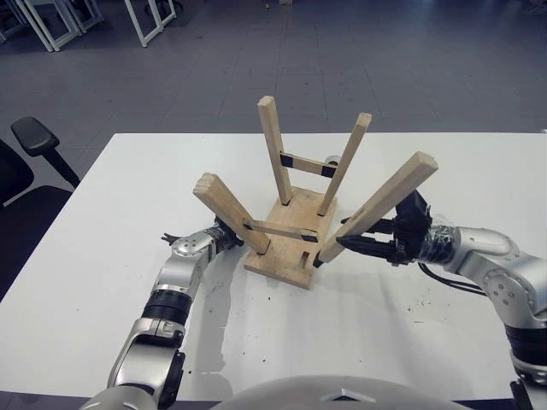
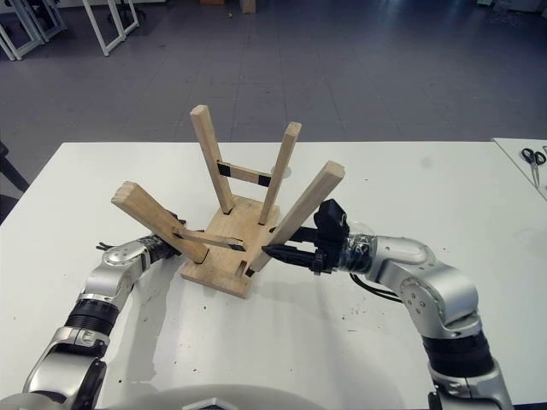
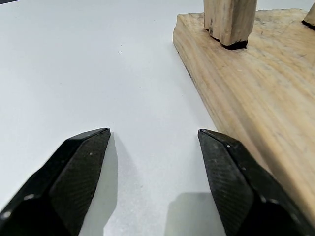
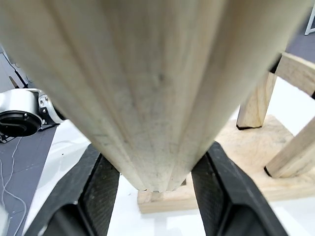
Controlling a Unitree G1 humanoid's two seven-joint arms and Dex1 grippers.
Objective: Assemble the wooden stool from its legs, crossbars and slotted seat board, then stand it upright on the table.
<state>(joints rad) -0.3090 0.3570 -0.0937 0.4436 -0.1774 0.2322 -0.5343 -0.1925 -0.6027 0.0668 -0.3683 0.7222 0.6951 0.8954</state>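
Observation:
The stool stands upside down: its seat board [image 1: 282, 265] lies flat on the white table with the legs pointing up. Two rear legs [image 1: 275, 149] [image 1: 346, 162] stand joined by a crossbar [image 1: 308, 164]. The front left leg [image 1: 229, 209] and front right leg [image 1: 385, 198] splay outward, with a crossbar [image 1: 282, 231] between them. My right gripper [image 1: 333, 245] is shut on the front right leg [image 4: 157, 73] near its base. My left gripper [image 3: 153, 135] is open low over the table beside the board's left edge [image 3: 256, 88], holding nothing.
A black office chair [image 1: 34, 137] stands off the table's left side. Scissors [image 2: 534, 158] lie on a neighbouring table at the far right. Bare white tabletop [image 1: 410, 342] spreads in front of the stool and to both sides.

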